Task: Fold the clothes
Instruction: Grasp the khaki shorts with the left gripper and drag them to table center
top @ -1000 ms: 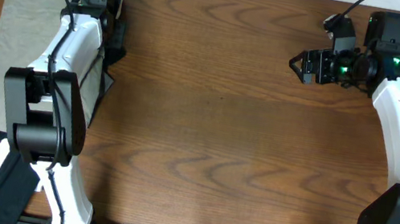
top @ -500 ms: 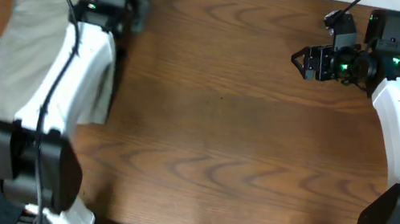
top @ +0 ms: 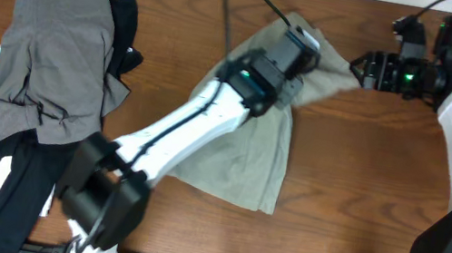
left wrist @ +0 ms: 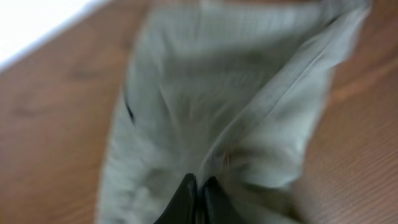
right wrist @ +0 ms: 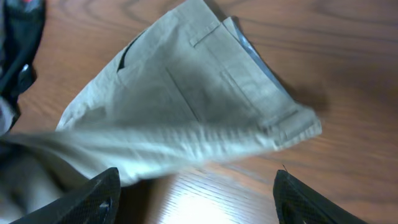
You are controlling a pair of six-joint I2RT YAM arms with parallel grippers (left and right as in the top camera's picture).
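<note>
left tool (left wrist: 198,182) with shorts (top: 250,160), now central

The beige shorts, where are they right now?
In the overhead view the shorts lie in the middle, pinched by the left gripper, between the grey clothes pile and the open right gripper.

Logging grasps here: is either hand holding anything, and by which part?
The left hand is shut on the khaki shorts, pinching a cloth fold near their waistband end; exact spot blurred. The right hand is open, holding nothing.

Overhead looks straight down; both wrist views close, sharing shorts (top: 248,158).
</note>
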